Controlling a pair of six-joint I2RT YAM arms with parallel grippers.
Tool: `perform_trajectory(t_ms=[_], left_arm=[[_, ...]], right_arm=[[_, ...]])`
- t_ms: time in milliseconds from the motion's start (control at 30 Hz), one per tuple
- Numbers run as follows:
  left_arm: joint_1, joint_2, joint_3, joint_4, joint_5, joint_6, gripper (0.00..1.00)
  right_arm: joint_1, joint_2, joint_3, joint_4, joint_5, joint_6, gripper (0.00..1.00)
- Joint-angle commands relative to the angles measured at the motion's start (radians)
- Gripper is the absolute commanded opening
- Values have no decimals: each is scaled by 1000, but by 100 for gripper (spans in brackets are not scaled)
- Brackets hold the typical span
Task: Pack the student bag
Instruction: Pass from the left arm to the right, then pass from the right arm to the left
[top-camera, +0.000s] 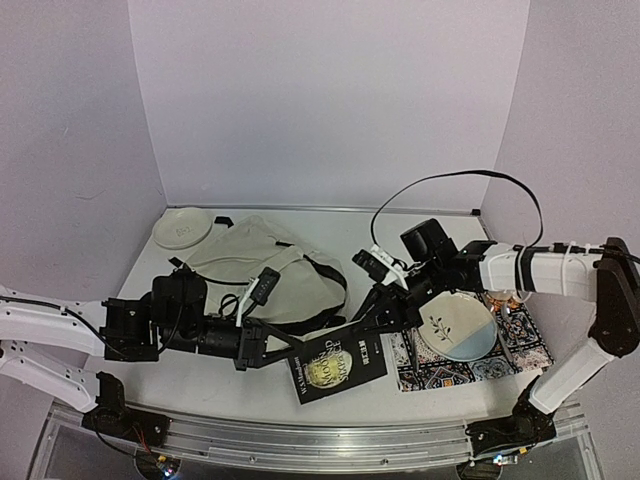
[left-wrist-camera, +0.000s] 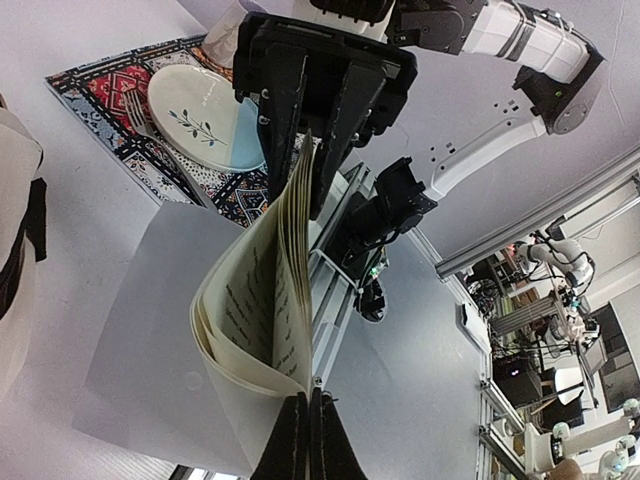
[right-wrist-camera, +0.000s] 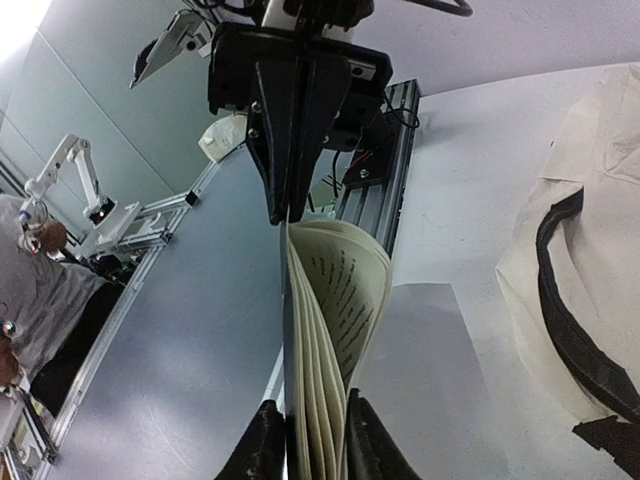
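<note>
Bright, even light; soft shadows, sharp focus.

One cream backpack (top-camera: 262, 262), one black paperback book (top-camera: 340, 368), one patterned cloth mat (top-camera: 527, 345), one leaf-painted plate (top-camera: 455, 322), one plain white dish (top-camera: 181, 230), one fork (left-wrist-camera: 165, 140).

The student bag (top-camera: 270, 275) lies slumped and crumpled on my counter (top-camera: 200, 385), left of centre toward the far wall: cream fabric, black strap curving along its near right edge.
</note>
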Motion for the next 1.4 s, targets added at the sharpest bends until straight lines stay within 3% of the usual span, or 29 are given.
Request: perform_trajectory(t_ms=[0,167,300,400,667,900,1167,1367], left_arm=[[2,-3,37,50,-48,3,1],[2,-11,28,37,-173,-23,17],[2,-34,21,-15,-344,-75,48],[3,-56,13,-20,-443,-116,63],[4,-111,-12,-5,-624,-221,90],[2,-75,-53,157,-610,-271,93],[2,52,-68,506,-548,-289,94],[5,176,18,575,-541,-285,95]], right_arm=[[3,5,36,-53,-15,-8,2],[-18,-38,37,-43,42,80,0],[-36,-102,43,18,186,240,0],[-42,-149,56,66,278,384,0],[-42,-319,31,228,528,681,0],[-41,-402,-50,448,699,940,0],[-9,-415,-150,696,788,1118,0],[28,-398,-195,822,818,1189,0]])
